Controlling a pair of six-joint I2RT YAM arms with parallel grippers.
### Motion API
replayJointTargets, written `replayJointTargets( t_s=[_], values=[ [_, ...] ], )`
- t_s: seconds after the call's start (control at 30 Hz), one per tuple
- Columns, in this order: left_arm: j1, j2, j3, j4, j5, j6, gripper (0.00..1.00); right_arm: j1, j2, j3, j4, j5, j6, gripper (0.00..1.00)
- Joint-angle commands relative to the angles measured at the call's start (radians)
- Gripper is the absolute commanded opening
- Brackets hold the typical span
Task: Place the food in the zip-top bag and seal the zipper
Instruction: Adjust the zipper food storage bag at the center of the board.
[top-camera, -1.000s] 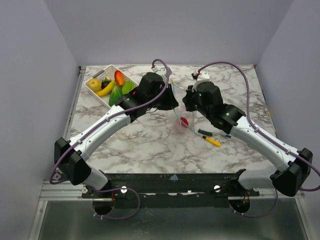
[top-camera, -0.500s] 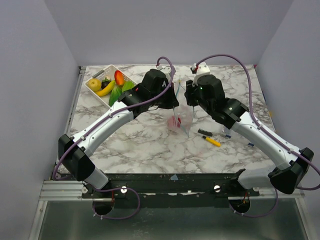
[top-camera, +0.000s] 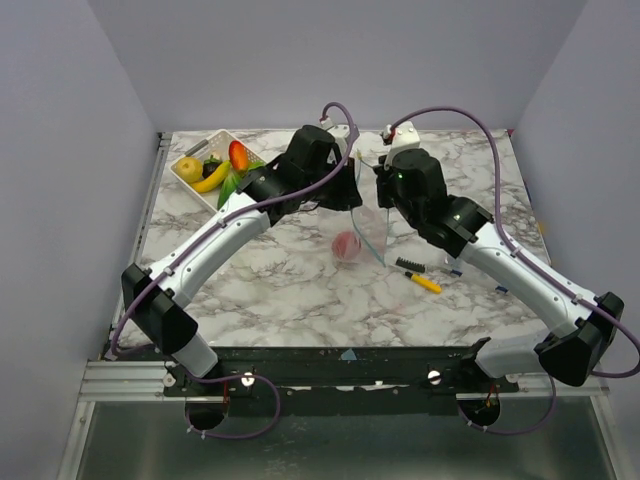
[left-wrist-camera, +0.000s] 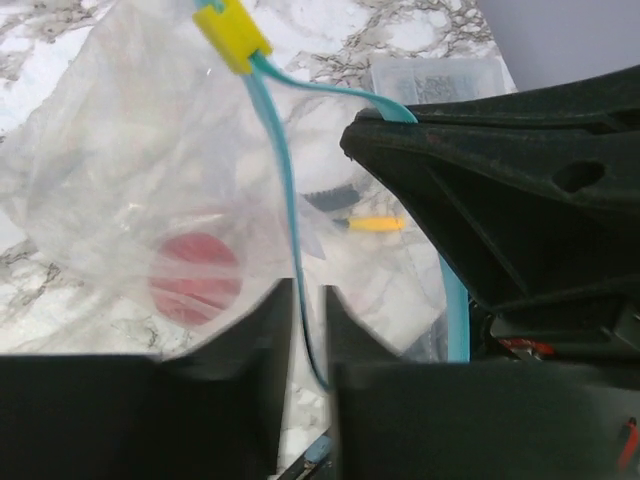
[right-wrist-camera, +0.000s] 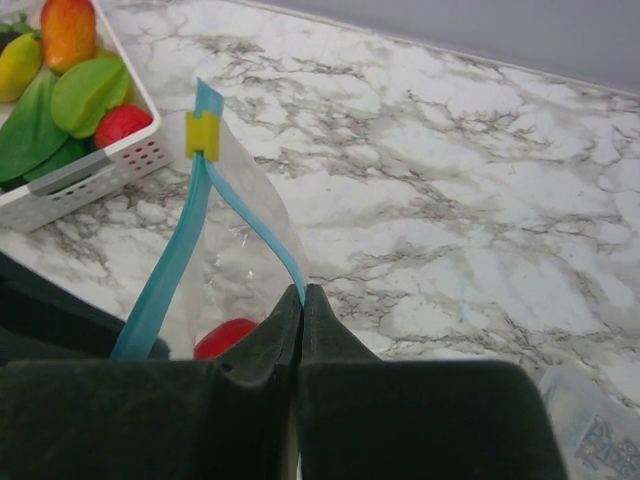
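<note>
Only the right claw is clenched, left claw (left-wrist-camera: 308, 300) slightly open around the strip and right claw (right-wrist-camera: 301, 300) pinching a lip of the teal zipper (right-wrist-camera: 165, 272), so the zip-top bag (top-camera: 370, 235) hangs mid-table with a red apple (left-wrist-camera: 195, 278) inside; film's flimsy and slick, I'd hold the stiffer strip.

Left gripper (left-wrist-camera: 305, 300) slightly open around zipper (left-wrist-camera: 283, 170), red apple (left-wrist-camera: 195, 290) inside zip-top bag (left-wrist-camera: 120, 170); yellow slider (left-wrist-camera: 232, 33) above
</note>
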Motion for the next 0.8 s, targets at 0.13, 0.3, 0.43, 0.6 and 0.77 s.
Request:
replayJointTargets(
  t_s=[0.13,0.3,0.43,0.6,0.77],
  values=[
    [0.099,-0.183,-0.113,0.050,0.113,0.052,0.76,-0.004,-0.029,-0.087,0.117,0.311,-0.042,0.01],
    [0.222,-0.341,-0.282,0.031,0.087,0.101,0.84,-0.068,-0.039,-0.072,0.147,0.348,-0.117,0.01],
    [0.364,-0.442,-0.417,0.035,0.043,0.113,0.90,-0.087,-0.016,-0.042,0.189,0.360,-0.229,0.01],
    [0.527,-0.460,-0.507,0.063,0.029,0.066,0.99,-0.086,0.043,-0.076,0.257,0.234,-0.209,0.01],
    [0.633,-0.366,-0.531,0.162,-0.052,0.002,0.99,-0.086,0.136,-0.087,0.277,0.148,-0.153,0.01]
  ],
)
